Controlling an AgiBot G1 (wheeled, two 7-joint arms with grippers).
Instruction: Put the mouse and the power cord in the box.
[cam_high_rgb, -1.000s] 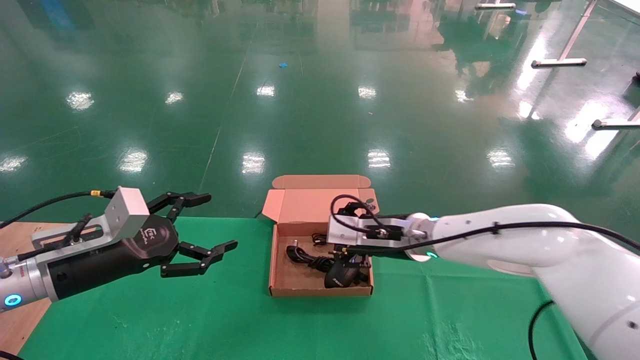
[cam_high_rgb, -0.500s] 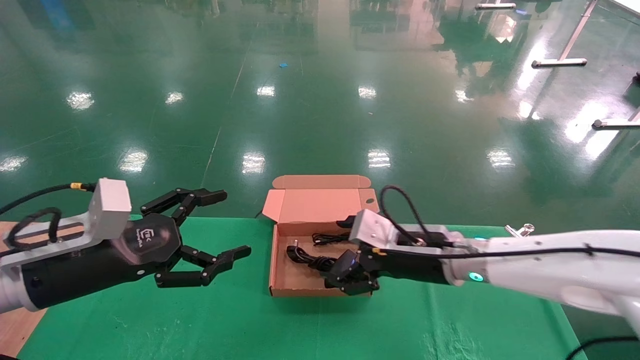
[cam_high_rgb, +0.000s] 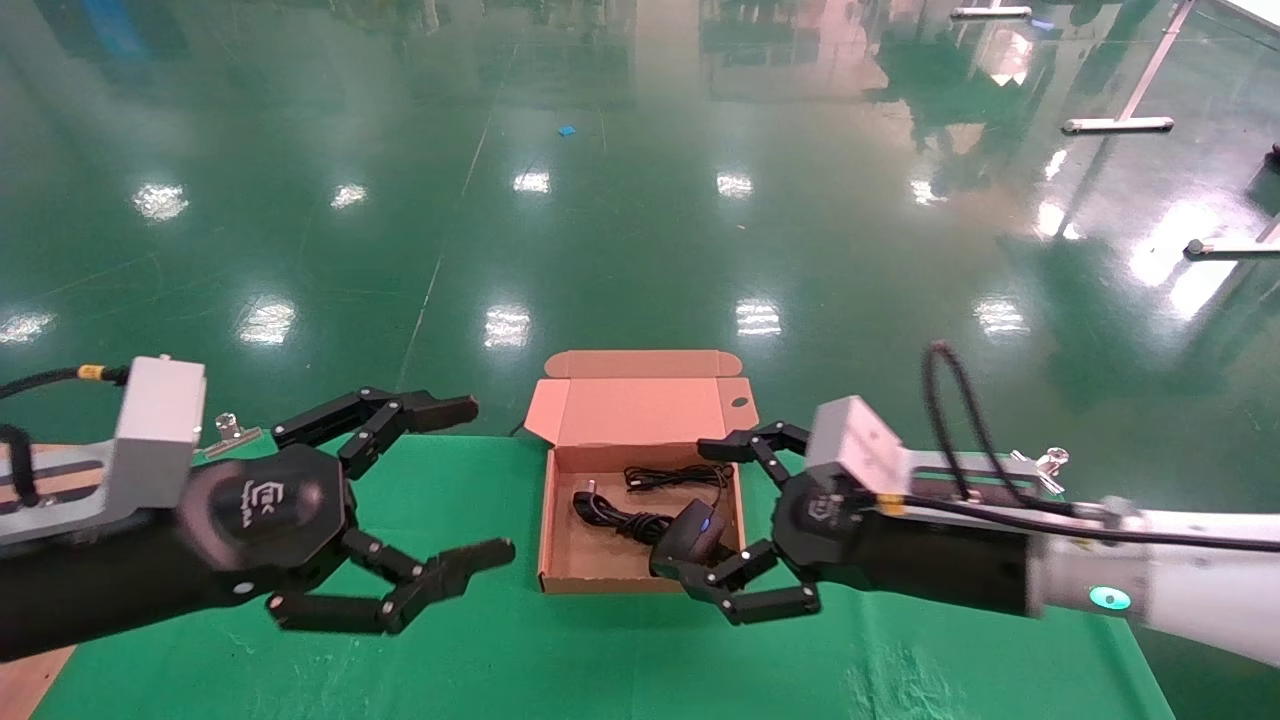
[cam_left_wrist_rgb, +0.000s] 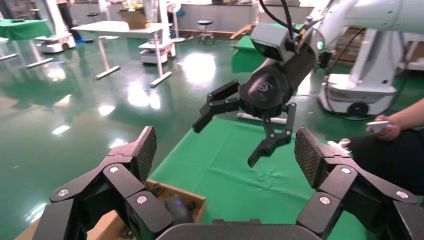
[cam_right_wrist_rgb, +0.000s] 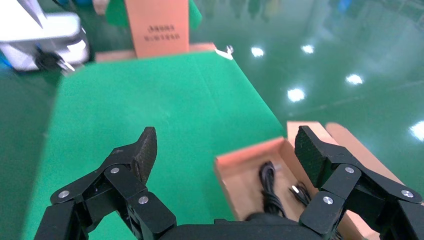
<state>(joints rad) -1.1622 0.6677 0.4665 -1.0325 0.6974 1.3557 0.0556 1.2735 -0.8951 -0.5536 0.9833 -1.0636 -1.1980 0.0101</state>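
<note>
The box (cam_high_rgb: 560, 560) stands open on the green cloth, lid tilted back. Inside lie the black mouse (cam_high_rgb: 690, 530) with its blue mark, its thin wire (cam_high_rgb: 665, 477), and the power cord (cam_high_rgb: 610, 515) bunched at the left. My right gripper (cam_high_rgb: 712, 525) hovers open at the box's right edge, empty, fingers spread around the mouse's side without touching it. My left gripper (cam_high_rgb: 485, 480) hangs open and empty left of the box. The right wrist view looks between its open gripper (cam_right_wrist_rgb: 227, 150) onto the box (cam_right_wrist_rgb: 235, 172) and cord (cam_right_wrist_rgb: 270, 190). The left wrist view shows its open gripper (cam_left_wrist_rgb: 225, 160), the box corner (cam_left_wrist_rgb: 197, 205) and the mouse (cam_left_wrist_rgb: 175, 207).
The green cloth (cam_high_rgb: 500, 660) covers the table, with bare wood (cam_high_rgb: 30, 640) at the far left. Metal clips (cam_high_rgb: 230, 432) hold the cloth at the back corners. A person's hand (cam_left_wrist_rgb: 395, 125) and a robot base (cam_left_wrist_rgb: 360, 95) are beyond the table. A cardboard sheet (cam_right_wrist_rgb: 156, 27) stands past the far end.
My right gripper has drawn back to the right from over the mouse, fingers now spread wide; the mouse lies in the box. My left gripper has shifted slightly toward the box.
</note>
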